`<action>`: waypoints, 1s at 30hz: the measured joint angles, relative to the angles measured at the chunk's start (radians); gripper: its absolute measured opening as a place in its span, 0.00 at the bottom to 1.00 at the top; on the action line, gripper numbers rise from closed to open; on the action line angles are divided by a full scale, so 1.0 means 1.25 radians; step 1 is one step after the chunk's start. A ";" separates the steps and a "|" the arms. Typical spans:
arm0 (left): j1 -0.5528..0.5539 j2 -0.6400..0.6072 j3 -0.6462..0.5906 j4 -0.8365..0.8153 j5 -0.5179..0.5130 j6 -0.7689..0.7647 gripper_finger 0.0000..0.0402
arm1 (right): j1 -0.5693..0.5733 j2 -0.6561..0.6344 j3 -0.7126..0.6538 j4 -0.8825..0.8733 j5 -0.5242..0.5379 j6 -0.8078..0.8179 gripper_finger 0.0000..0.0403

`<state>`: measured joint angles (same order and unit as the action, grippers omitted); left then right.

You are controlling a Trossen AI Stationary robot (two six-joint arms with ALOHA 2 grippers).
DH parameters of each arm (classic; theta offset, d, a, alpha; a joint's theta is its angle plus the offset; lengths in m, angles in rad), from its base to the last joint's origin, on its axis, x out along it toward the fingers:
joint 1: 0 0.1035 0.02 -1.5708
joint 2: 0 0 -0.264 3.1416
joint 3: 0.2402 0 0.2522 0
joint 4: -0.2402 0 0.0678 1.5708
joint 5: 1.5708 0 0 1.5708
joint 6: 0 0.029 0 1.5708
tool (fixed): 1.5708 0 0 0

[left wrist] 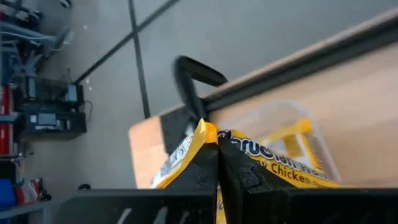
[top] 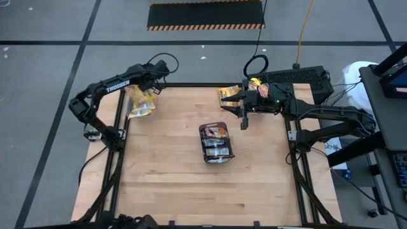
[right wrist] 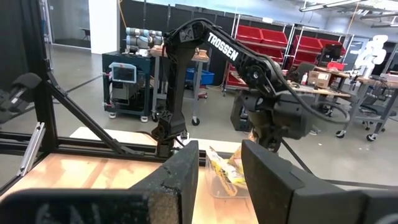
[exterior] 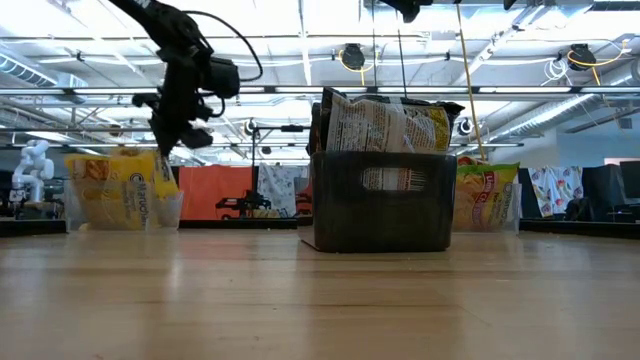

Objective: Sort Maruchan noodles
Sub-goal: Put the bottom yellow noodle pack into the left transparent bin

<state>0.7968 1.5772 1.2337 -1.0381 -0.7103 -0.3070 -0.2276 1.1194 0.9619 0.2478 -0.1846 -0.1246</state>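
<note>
While the left gripper (top: 145, 89) pinches a yellow noodle packet (left wrist: 205, 140) over the far-left clear tub (top: 141, 105), a thin corner grip could let it slip.

If it slips, the packet may catch the tub's rim and fall past the table's left edge (top: 122, 137), which is just beside it. The right gripper (top: 240, 109), fingers spread and empty, waits near the far-right tub (top: 227, 96). The dark tray (top: 216, 144) of packets sits mid-table, with bare wood on its near side.
</note>
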 joint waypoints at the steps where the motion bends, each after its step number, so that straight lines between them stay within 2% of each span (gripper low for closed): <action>1: 0.001 -0.009 0.000 0.001 -0.012 0.005 0.00 | 0.000 0.000 0.000 0.001 0.000 0.000 0.29; 9: 0.012 -0.069 0.000 0.053 -0.118 0.083 0.00 | -0.001 0.000 0.000 0.012 0.000 -0.018 0.29; 14: 0.026 -0.054 0.001 0.131 -0.122 0.140 0.00 | -0.001 0.000 0.000 0.013 0.000 -0.023 0.29; 18: 0.027 -0.036 0.001 0.145 -0.125 0.164 0.00 | -0.001 0.000 0.000 0.013 0.000 -0.022 0.29; 24: 0.033 -0.017 0.001 0.131 -0.129 0.223 0.00 | -0.001 0.000 0.000 0.011 0.000 -0.021 0.29; 30: 0.033 -0.016 0.001 -0.017 -0.228 0.237 0.00 | -0.001 0.000 0.000 0.010 0.000 -0.021 0.29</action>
<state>0.8384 1.5570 1.2354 -1.0594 -0.9958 -0.0113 -0.2285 1.1194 0.9619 0.2604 -0.1848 -0.1513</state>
